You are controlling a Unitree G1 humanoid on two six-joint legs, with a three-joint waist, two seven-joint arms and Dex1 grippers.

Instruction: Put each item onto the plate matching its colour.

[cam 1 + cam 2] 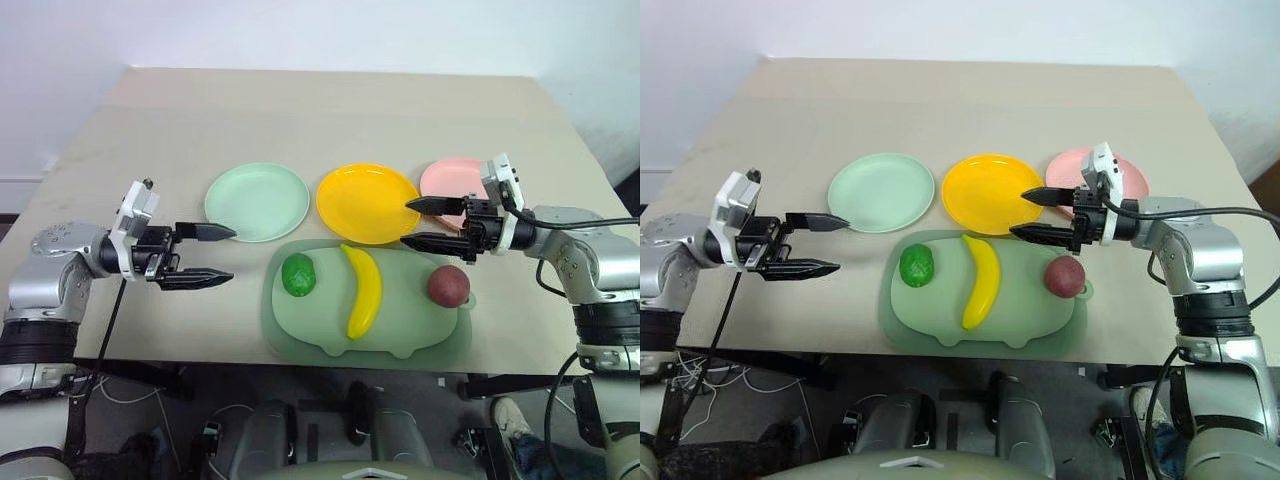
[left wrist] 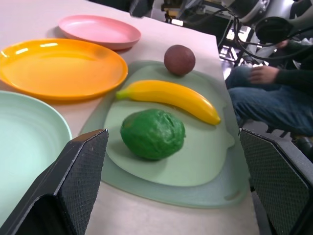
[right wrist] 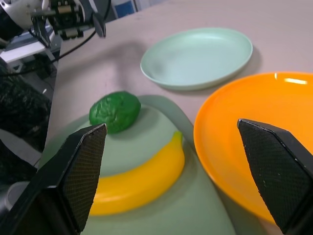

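Three toy fruits lie on the pale green pig-shaped board (image 1: 330, 335): a bumpy green fruit (image 1: 298, 275) at its left, a yellow banana (image 1: 363, 290) in the middle, a maroon fruit (image 1: 449, 285) at its right. Behind the board sit three plates in a row: mint green (image 1: 257, 201), yellow (image 1: 367, 202) and pink (image 1: 452, 180). My left gripper (image 1: 222, 253) hovers open, left of the board and just in front of the green plate, empty. Open and empty too, my right gripper (image 1: 410, 222) hangs over the yellow plate's right edge, behind the maroon fruit.
The tan table (image 1: 320, 120) stretches far behind the plates. Its front edge runs just below the board. A seated person (image 2: 274, 93) and cables show past the table's right side in the left wrist view.
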